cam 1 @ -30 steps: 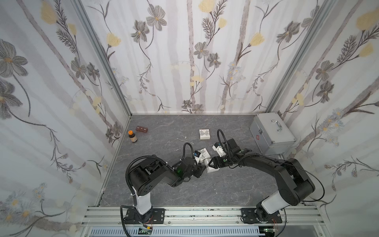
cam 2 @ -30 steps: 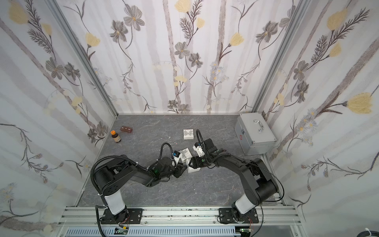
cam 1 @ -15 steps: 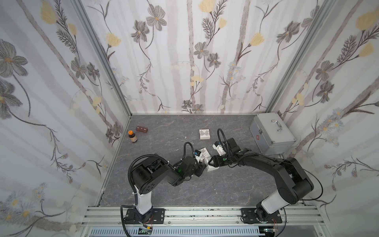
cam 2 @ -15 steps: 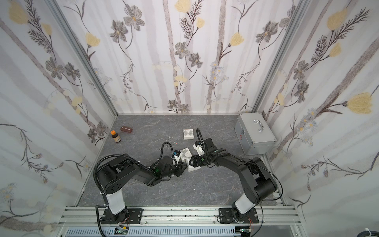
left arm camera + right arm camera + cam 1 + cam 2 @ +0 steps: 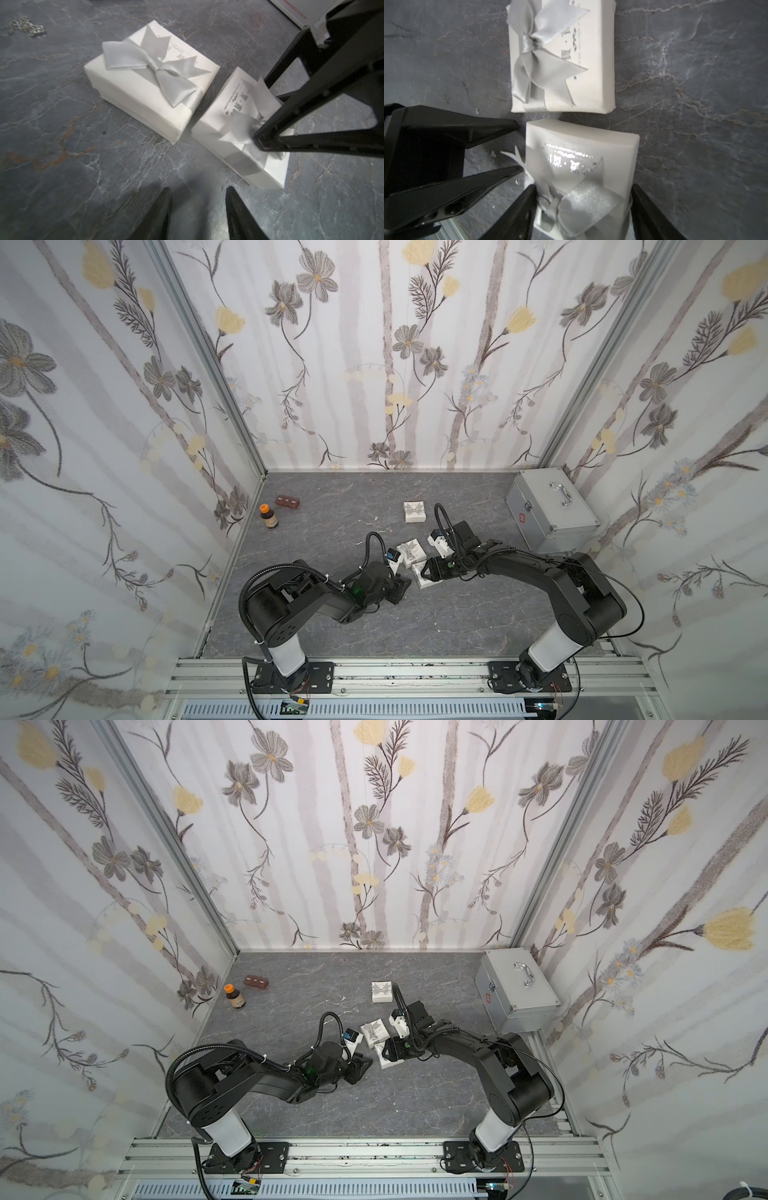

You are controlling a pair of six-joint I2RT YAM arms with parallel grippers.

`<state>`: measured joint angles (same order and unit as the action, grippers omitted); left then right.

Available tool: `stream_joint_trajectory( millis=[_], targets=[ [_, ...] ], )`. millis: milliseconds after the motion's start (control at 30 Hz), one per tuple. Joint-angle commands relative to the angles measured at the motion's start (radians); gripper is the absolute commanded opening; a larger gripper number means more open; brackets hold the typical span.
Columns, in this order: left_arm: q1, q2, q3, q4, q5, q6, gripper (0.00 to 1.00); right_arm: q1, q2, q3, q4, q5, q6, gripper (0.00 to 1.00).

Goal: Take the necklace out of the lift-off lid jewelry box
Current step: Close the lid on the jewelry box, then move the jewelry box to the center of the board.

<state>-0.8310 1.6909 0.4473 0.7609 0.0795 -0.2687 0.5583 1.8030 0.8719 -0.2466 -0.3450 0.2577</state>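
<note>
Closing inward since the earlier frame, my right tool (image 5: 583, 187) brackets the white, ribbon-bowed cardboard jewelry box (image 5: 581, 145) on the grey bench (image 5: 332, 614); whether it pinches, I cannot tell. Left tool (image 5: 198, 189) spread, empty. Box unopened, necklace presumably inside: removal remains.

The grey marbled desk (image 5: 332, 614) carries three white bow-tied boxes. The rear box (image 5: 414, 512) stands alone, while the middle box (image 5: 411, 551) and front box (image 5: 419, 578) lie just beside each other near the centre. A fine chain (image 5: 375, 519) lies near the rear box. A silver case (image 5: 548, 510) occupies the right rear corner. A brown bottle (image 5: 268, 516) and a brown block (image 5: 288, 502) occupy the left rear.
</note>
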Motion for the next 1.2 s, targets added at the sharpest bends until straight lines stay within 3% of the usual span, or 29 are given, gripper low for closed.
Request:
stream_joint_trajectory(
  millis=[0,433,600,767,1167],
  targets=[
    [0.002,-0.061,-0.003,-0.070,-0.041,0.010,0.45,0.010,0.010,0.017,-0.043,0.109,-0.013,0.66],
    [0.072,-0.369,0.023,-0.331,-0.142,0.076,0.48,0.032,-0.061,0.073,-0.082,0.151,-0.035,0.65],
    [0.147,-0.480,0.023,-0.411,-0.139,0.078,0.51,0.079,-0.063,0.130,-0.136,0.233,-0.084,0.79],
    [0.213,-0.548,0.023,-0.465,-0.130,0.087,0.53,0.126,0.015,0.203,-0.216,0.358,-0.079,0.83],
    [0.277,-0.628,0.003,-0.508,-0.106,0.087,0.66,0.165,0.088,0.214,-0.232,0.360,-0.047,0.87]
  ],
)
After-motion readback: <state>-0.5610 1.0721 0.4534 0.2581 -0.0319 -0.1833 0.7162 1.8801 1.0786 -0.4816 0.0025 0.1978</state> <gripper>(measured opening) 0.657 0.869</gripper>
